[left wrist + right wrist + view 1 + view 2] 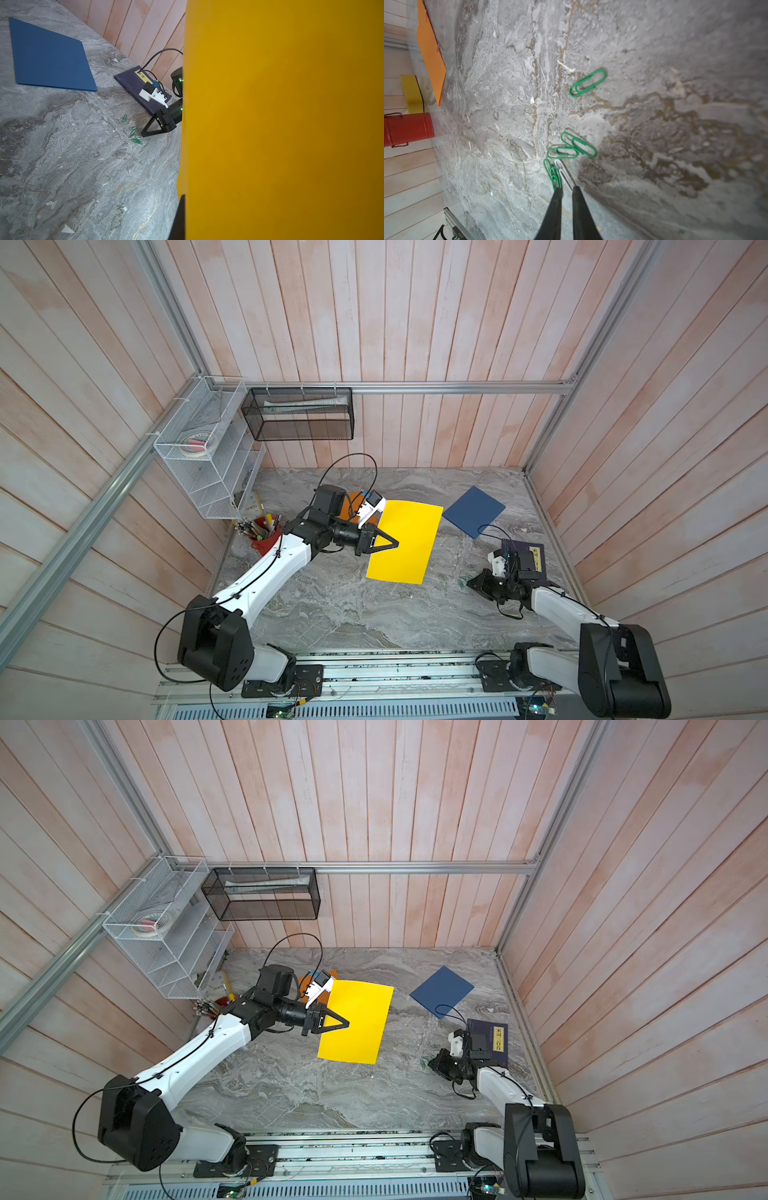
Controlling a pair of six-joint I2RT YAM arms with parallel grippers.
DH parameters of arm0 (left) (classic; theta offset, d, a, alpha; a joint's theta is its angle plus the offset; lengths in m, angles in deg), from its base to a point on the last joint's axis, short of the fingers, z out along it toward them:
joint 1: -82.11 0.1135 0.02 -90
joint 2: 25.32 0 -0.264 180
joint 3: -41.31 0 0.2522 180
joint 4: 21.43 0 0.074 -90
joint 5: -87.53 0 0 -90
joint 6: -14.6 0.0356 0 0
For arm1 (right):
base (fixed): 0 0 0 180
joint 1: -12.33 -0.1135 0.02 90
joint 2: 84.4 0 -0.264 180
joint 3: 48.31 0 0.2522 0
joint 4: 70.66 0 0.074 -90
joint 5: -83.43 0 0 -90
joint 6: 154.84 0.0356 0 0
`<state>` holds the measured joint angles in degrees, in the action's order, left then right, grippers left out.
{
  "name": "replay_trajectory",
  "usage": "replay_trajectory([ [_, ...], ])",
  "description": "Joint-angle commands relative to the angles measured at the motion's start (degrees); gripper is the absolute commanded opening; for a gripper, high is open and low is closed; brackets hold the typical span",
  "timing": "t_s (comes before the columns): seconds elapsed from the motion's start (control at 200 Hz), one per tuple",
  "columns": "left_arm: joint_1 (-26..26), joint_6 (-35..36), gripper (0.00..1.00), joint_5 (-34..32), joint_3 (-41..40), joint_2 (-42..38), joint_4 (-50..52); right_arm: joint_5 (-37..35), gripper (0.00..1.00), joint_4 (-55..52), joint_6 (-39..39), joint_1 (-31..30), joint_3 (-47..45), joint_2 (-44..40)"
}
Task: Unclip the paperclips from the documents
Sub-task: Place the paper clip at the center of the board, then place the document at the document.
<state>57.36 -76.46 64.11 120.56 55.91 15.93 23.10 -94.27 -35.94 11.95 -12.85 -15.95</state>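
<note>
Several clips (pixel 572 148) lie loose on the table (pixel 654 62) near the book (pixel 129 82). The right claw (pixel 568 189) there is slightly open and empty. The left claw (pixel 395 544) grips the yellow sheet (pixel 409 539); the orange sheet (pixel 430 52) seems still clipped.

This is a robotics lab cell dressed as an office desk. A left arm (pixel 266 572) and a right arm (pixel 557 605), both white and black, are bolted to an aluminium rail (pixel 395 670) at the front of a marble-patterned tabletop (pixel 332 610). Pale plank panels (pixel 415 323) in an aluminium extrusion frame (pixel 415 387) box it in. Office props fill it: a white wire organiser (pixel 199 456), a black mesh tray (pixel 299 414), a red pot of pens (pixel 268 541), a navy book (pixel 478 1025), a yellow sheet (pixel 405 541), a blue sheet (pixel 473 510) and loose paperclips (pixel 588 82).
</note>
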Motion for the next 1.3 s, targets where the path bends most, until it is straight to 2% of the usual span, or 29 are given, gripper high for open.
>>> replay_trajectory([
  [0.0, 0.3, 1.07, 0.0, -0.5, -0.87, -0.03, -0.25, -1.34, 0.18, -1.92, -0.08, 0.33, 1.03, -1.03],
  [0.215, 0.24, 0.34, 0.0, -0.2, -1.16, -0.05, -1.52, 0.86, 0.24, -2.24, -1.56, 0.21, 1.93, -1.4],
  [0.525, 0.24, -2.63, 0.0, 0.98, -1.92, 0.22, -5.48, 15.19, 0.34, 3.45, -5.96, -1.35, 7.36, -5.12],
  [0.665, 0.32, -5.45, 0.0, 1.75, -2.62, 0.36, -8.96, 23.74, 0.4, 10.09, -6.52, -3.75, 9.15, -8.51],
  [0.815, 0.32, -6.81, 0.0, 2.4, -2.43, 1.12, -11.06, 31.12, 0.44, 21.84, -1.82, -7.34, 8.42, -11.75],
  [1.005, 0.4, -7.85, 0.0, 3.04, -2.05, 1.82, -12.73, 34.38, 0.47, 30.97, 0.96, -11.74, 8.33, -13.85],
  [1.295, 0.38, -8.01, 0.0, 4.3, -1.57, 1.79, -12.52, 34.58, 0.52, 33.92, -0.37, -15.58, 9.91, -11.73],
])
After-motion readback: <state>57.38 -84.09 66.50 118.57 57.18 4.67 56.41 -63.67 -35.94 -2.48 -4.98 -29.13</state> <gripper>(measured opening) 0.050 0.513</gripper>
